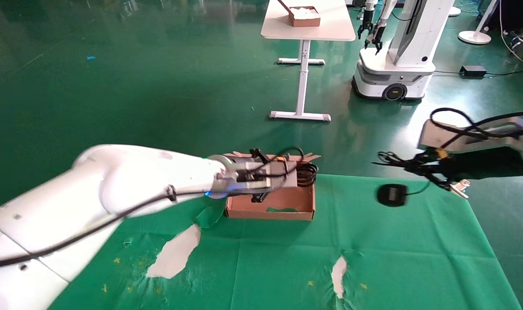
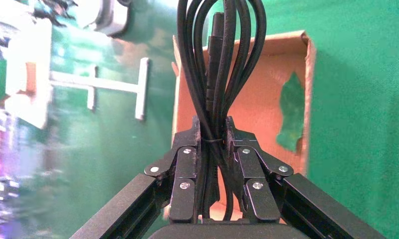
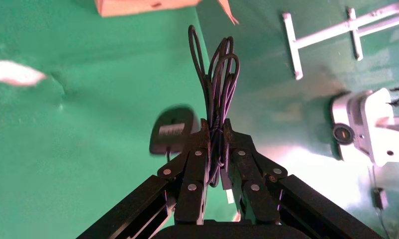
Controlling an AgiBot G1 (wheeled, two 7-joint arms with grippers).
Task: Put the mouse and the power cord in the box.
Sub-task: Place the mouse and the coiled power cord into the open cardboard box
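Cord and mouse wire clamped, both arms aloft.
Head view: left gripper [image 1: 261, 183] holds power cord [image 1: 306, 172] over the box [image 1: 298, 198]; mouse [image 1: 391, 194] dangles right. Wrist views: right gripper [image 3: 215, 130] pinches mouse wire [image 3: 217, 74] over open green cloth [image 3: 88, 149].

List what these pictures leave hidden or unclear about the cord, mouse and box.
- Power cord: cut off by the left wrist view's edge; the left gripper hides its middle.
- Mouse: blurred in the head view.
- Box: its floor is partly hidden by the left arm.
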